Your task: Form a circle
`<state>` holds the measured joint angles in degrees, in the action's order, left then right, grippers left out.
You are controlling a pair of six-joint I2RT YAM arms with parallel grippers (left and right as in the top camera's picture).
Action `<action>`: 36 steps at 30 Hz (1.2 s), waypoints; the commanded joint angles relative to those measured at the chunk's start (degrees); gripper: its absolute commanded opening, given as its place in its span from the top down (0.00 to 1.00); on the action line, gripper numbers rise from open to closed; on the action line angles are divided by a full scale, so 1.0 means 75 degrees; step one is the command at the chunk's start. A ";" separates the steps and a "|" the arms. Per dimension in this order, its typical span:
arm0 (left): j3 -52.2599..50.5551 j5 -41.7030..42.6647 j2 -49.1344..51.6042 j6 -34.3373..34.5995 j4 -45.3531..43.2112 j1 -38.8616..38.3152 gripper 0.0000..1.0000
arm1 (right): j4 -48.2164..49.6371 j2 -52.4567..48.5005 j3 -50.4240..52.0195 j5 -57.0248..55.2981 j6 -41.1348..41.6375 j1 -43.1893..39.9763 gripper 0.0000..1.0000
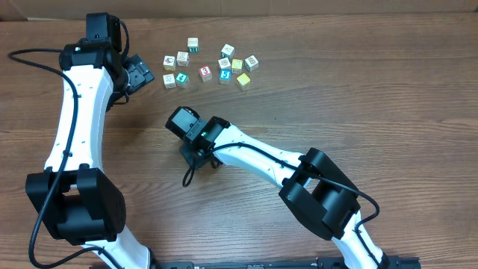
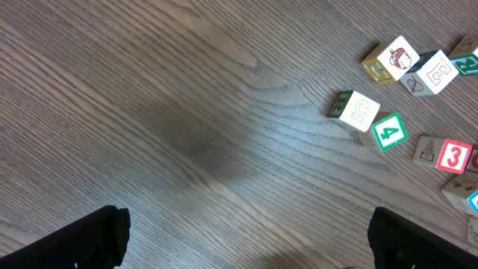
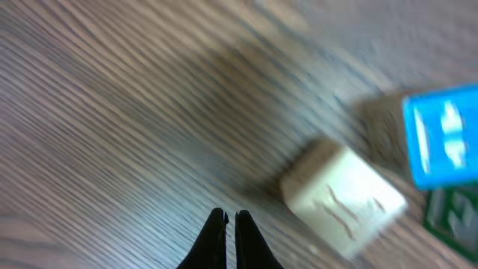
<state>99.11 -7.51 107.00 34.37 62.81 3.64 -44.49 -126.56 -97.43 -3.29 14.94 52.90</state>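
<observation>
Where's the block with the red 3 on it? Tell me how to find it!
On the far side of the wooden table lies a scatter of little cubes. Near its middle, seen from overhead, sits the red 3 cube, between the green 4 cube and a blue-faced cube. It alone shows a red top.

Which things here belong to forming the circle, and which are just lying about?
For the job:
- tight cube cluster at overhead top middle, with blue, yellow and whitish cubes

Lying about, off to its left:
- green 4 cube
- red 3 cube
- face-picture cube
</observation>
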 commanded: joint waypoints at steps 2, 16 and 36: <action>0.0105 0.0006 -0.0149 -0.0009 -0.0003 0.0006 0.00 | 0.0711 0.0300 -0.0245 0.0160 -0.0023 -0.0012 0.96; 0.0105 0.0006 -0.0149 -0.0009 -0.0003 0.0006 0.00 | 0.1766 -0.0172 -0.0154 -0.0764 -0.0023 -0.0012 0.96; 0.0105 0.0003 -0.0149 -0.0009 -0.0003 0.0006 0.00 | 0.0772 -0.0230 -0.0154 -0.1116 -0.0061 -0.0020 0.96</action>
<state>99.11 -7.51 107.00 34.37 62.81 3.64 -38.50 -127.90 -97.54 -10.24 14.76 52.90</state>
